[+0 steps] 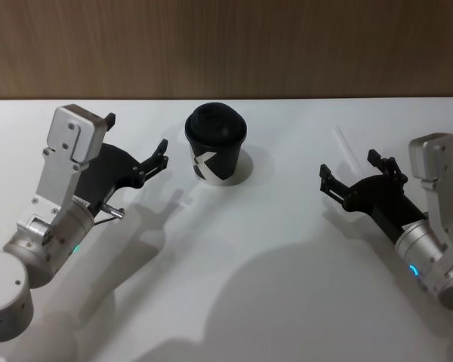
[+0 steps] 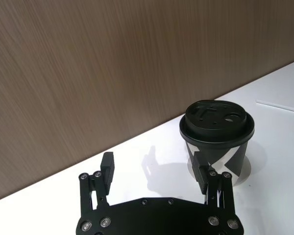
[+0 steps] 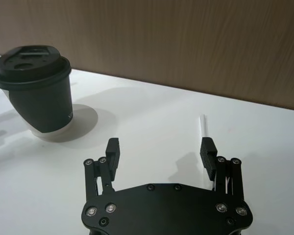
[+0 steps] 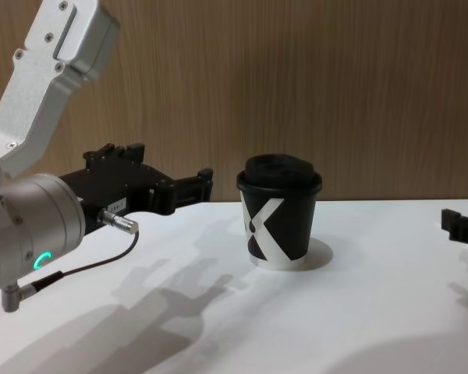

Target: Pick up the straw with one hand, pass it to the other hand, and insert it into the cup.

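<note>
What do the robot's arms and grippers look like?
Both the left gripper and right gripper are black, two-fingered, on silver cylindrical wrists with a glowing ring and a pale boxy bracket. A thin dark cable with a metal plug runs along the left wrist.

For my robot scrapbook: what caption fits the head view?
Open left gripper and right gripper flank the cup; straw lies by the right one.
</note>
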### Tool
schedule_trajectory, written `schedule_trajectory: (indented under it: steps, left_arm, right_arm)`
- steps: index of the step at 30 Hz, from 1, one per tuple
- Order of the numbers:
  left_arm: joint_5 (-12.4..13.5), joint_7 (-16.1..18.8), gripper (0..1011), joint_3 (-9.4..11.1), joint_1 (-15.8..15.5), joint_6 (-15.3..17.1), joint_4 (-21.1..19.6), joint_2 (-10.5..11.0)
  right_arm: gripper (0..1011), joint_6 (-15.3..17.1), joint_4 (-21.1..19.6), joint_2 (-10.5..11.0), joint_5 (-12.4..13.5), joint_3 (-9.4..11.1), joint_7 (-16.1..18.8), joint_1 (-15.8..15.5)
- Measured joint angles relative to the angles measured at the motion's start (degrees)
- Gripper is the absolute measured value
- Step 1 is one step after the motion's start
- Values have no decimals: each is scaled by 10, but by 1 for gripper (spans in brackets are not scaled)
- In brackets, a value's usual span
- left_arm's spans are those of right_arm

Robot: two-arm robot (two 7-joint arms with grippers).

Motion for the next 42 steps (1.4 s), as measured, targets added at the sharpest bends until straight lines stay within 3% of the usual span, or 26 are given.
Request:
schedule_trajectory:
  steps: [26,42]
  left_arm:
    - [0,0,1002,0,0,0,0,0]
    - [0,0,1002,0,0,0,0,0]
  right_arm:
    - [1001,26,40,25,22,28,62,12]
    - [1001,35,60,28,25,38,80,19]
